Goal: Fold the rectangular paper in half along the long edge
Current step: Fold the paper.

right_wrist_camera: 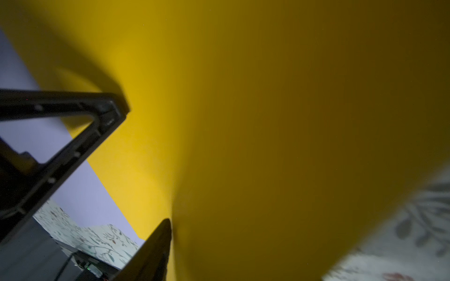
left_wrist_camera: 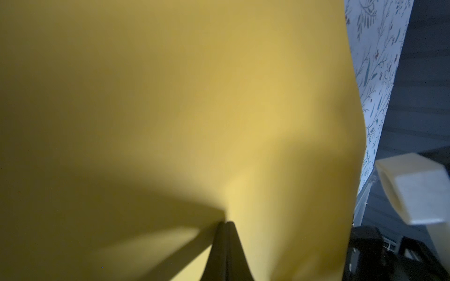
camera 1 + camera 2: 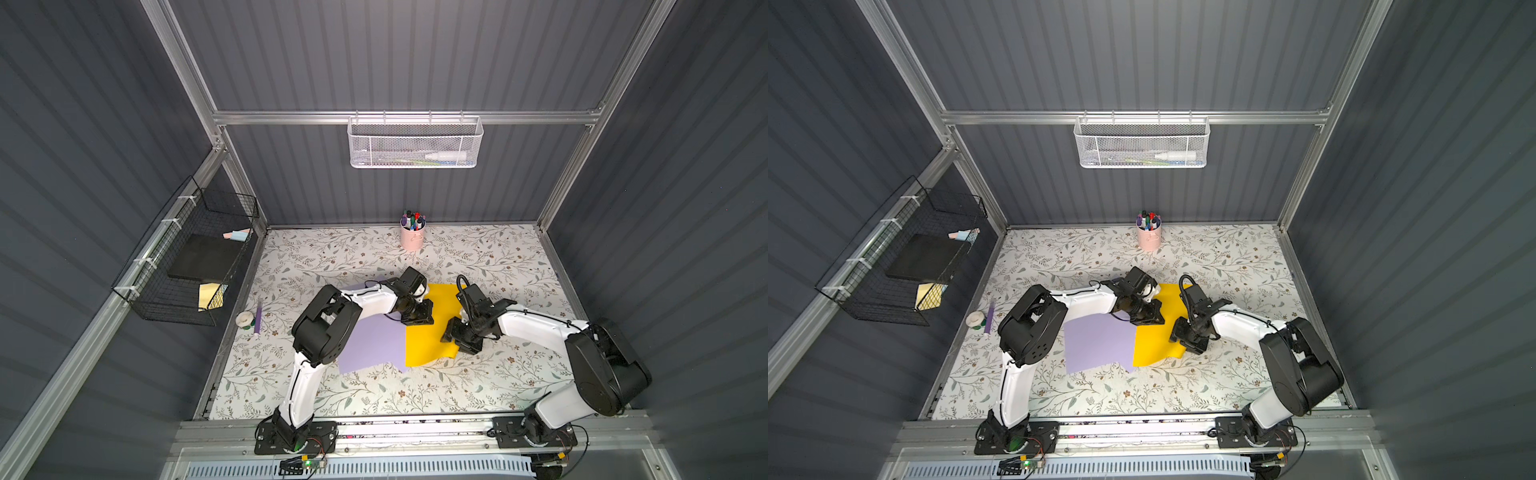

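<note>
Where yellow paper [image 3: 424, 345] lies, left hand [image 3: 417, 319] above, right hand [image 3: 461, 338] alongside

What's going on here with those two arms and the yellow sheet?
Two arms are working on a yellow paper that lies on the floral table beside a purple paper. The left tool is shut on the yellow paper, well in from the edge nearest the purple one. The right tool sits at the opposite side; it is open, not gripping. In the wrist views the yellow paper bows up rather than lying flat, and no finished fold shows.
</note>
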Robot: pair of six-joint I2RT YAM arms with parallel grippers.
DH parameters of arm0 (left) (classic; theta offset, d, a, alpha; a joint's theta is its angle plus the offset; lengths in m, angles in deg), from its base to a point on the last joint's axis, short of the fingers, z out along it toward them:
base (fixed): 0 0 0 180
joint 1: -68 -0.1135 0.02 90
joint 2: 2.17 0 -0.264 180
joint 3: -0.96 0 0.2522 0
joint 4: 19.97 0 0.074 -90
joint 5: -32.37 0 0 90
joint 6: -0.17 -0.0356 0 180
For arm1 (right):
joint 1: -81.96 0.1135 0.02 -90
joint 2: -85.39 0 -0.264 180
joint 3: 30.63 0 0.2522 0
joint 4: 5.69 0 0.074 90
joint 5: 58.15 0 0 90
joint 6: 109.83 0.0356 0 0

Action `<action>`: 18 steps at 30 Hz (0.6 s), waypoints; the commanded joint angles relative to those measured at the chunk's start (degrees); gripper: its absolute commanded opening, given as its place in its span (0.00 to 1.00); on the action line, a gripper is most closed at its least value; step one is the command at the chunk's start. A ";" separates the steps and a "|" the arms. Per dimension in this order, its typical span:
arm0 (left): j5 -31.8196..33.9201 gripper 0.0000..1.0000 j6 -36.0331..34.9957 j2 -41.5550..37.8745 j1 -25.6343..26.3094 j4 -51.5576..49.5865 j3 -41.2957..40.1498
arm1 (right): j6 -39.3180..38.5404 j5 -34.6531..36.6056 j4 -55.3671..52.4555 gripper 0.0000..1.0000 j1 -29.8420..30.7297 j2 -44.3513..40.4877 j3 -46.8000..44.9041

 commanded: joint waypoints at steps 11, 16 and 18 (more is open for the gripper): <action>3.31 0.00 0.49 2.43 0.55 -0.53 -7.95 | -11.56 -5.39 2.69 0.67 -11.01 -0.82 1.22; 2.91 0.00 0.65 2.43 0.60 0.03 -8.74 | -15.35 -11.11 4.90 0.64 -12.63 0.84 2.05; 2.97 0.00 0.67 2.34 0.67 0.05 -8.92 | -15.45 -13.64 5.74 0.60 -12.64 1.48 2.10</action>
